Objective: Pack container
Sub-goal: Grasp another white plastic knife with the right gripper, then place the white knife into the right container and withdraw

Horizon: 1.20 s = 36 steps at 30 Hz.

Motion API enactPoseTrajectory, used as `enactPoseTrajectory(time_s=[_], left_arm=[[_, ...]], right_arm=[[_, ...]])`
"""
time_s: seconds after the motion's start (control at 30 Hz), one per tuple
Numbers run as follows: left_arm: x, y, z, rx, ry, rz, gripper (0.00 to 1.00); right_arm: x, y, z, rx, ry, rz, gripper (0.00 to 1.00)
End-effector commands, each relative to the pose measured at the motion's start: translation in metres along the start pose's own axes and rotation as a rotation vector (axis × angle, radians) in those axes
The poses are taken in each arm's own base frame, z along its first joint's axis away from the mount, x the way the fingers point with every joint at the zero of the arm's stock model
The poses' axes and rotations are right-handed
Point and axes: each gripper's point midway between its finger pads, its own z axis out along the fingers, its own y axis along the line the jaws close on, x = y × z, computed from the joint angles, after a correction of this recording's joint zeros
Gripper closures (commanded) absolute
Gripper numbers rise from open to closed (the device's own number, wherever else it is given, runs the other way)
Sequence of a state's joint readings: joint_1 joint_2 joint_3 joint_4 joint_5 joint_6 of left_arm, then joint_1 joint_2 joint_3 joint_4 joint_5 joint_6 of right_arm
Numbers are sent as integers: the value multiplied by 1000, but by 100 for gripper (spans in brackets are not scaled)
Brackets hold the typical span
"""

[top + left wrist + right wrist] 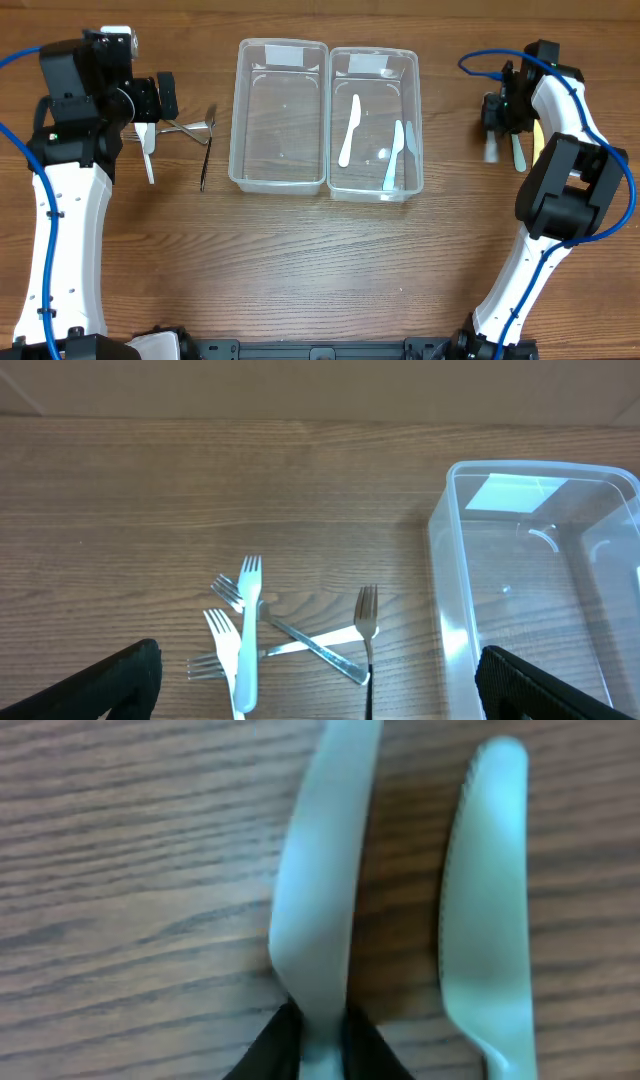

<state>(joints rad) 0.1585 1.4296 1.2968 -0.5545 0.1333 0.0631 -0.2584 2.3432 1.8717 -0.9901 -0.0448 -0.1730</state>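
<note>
Pinching one end of a pale plastic knife (315,890), the right gripper (318,1042) is clenched on it near the right edge of the desk (320,260) — a second knife (488,910) lies just beside. The left gripper (322,688) hangs spread wide above a heap of forks (250,630), beside the left container (280,120); the right container (372,52) holds two more knives (349,130).

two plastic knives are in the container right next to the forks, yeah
Not quite. The forks lie by the empty container; the two knives are in the other container, the one on the right arm's side. The overhead view shows it.
</note>
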Motion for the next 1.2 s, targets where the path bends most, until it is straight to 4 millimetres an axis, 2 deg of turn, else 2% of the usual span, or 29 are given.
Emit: enactPoseTrajectory(time_s=[0.0, 0.13, 0.23, 0.37, 0.53, 0.63, 0.8, 0.87, 0.93, 1.07, 1.17], left_arm=[[-12, 3, -4, -9, -27, 24, 0], [-12, 3, -4, -9, -27, 24, 0], [-12, 3, -4, -9, -27, 24, 0], [-12, 3, -4, -9, -27, 24, 0], [-12, 3, -4, -9, -27, 24, 0], [-12, 3, -4, -9, -27, 24, 0], [-12, 3, -4, -9, -27, 24, 0], [-12, 3, -4, -9, -27, 24, 0], [-12, 3, -4, -9, -27, 24, 0], [-12, 3, -4, -9, -27, 24, 0], [-12, 3, -4, -9, -27, 24, 0]], right_arm=[[19, 0, 20, 25, 90, 45, 96], [23, -2, 11, 42, 122, 68, 96], [14, 0, -10, 42, 114, 91, 96], [-12, 14, -54, 18, 57, 71, 96], [-44, 49, -121, -16, -69, 15, 96], [-53, 70, -151, -32, -129, -7, 96], [-54, 136, -197, -137, -209, -114, 96], [-50, 163, -202, -163, -217, -136, 96], [-42, 184, -199, -180, -193, -161, 96], [-19, 223, -174, -217, -98, -229, 96], [2, 244, -149, -217, -13, -267, 96]])
